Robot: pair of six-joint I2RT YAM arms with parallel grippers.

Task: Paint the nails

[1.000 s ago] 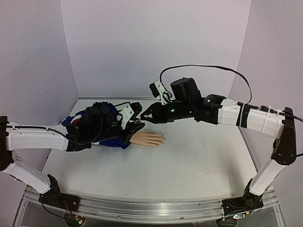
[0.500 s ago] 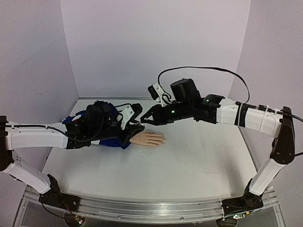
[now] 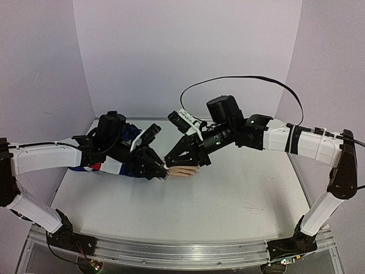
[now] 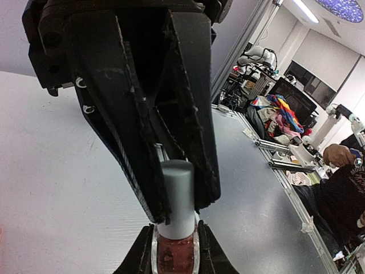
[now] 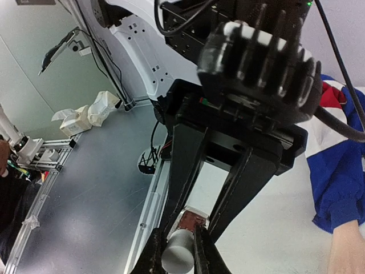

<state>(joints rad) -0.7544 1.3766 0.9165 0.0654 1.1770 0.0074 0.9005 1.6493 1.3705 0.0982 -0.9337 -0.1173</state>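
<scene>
The small bottle (image 4: 175,254) of reddish polish is held off the table between both arms. My left gripper (image 4: 175,231) is shut on its glass body. My right gripper (image 5: 178,229) is shut on the pale cap (image 5: 177,257). In the top view the two grippers, left (image 3: 158,169) and right (image 3: 171,161), meet tip to tip just left of the peach mannequin hand (image 3: 183,171), which lies flat on the table. Its nails are too small to make out. The blue, red and white sleeve (image 5: 336,182) lies behind my left arm.
Lilac walls close in the white table (image 3: 228,194) at the back and both sides. The right arm's black cable (image 3: 239,80) loops above it. Beyond the table's front rail (image 5: 149,205) lies a grey tabletop.
Both grippers have dropped to the wrist end of the mannequin hand. The left wrist has turned, and the right jaws have closed on the cap.
</scene>
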